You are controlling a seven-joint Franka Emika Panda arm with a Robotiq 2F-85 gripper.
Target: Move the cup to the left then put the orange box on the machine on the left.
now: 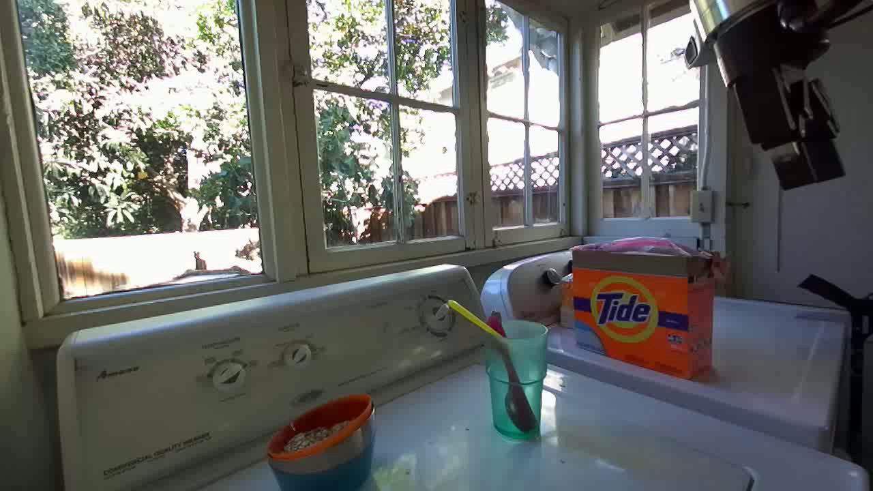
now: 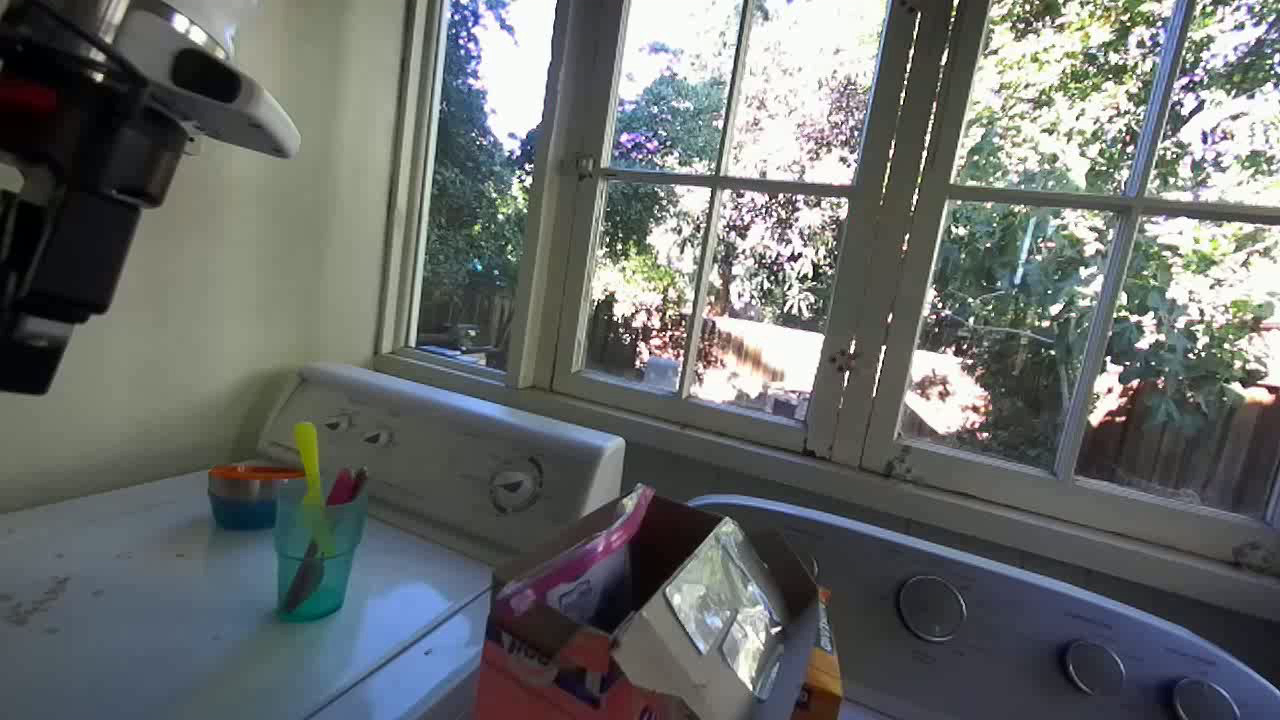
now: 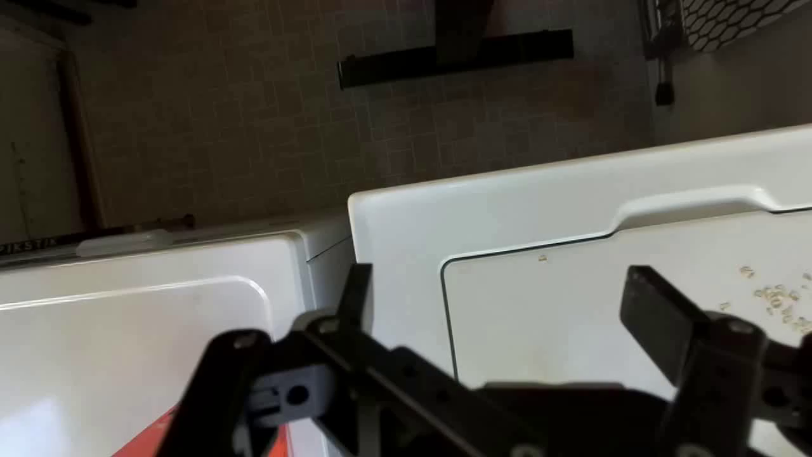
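A green see-through cup (image 1: 501, 409) stands upright on the white machine on the left (image 1: 614, 450), holding a yellow-handled spoon and other utensils. It also shows in an exterior view (image 2: 335, 575). The orange Tide box (image 1: 634, 354) stands on the neighbouring machine (image 1: 771, 368), its top open. It also shows in an exterior view (image 2: 560, 680), and its red-orange edge (image 3: 143, 438) shows in the wrist view. My gripper (image 3: 499, 279) is open and empty, above the front part of the left machine. In both exterior views it hangs high, apart from cup and box.
An orange-rimmed bowl (image 1: 320, 436) with flakes stands near the left machine's control panel (image 1: 273, 361). A yellow-orange box (image 2: 825, 650) is behind the Tide box. Windows (image 1: 382, 164) rise behind both machines. A gap (image 3: 330, 273) separates the machines. Crumbs (image 3: 780, 298) lie on the lid.
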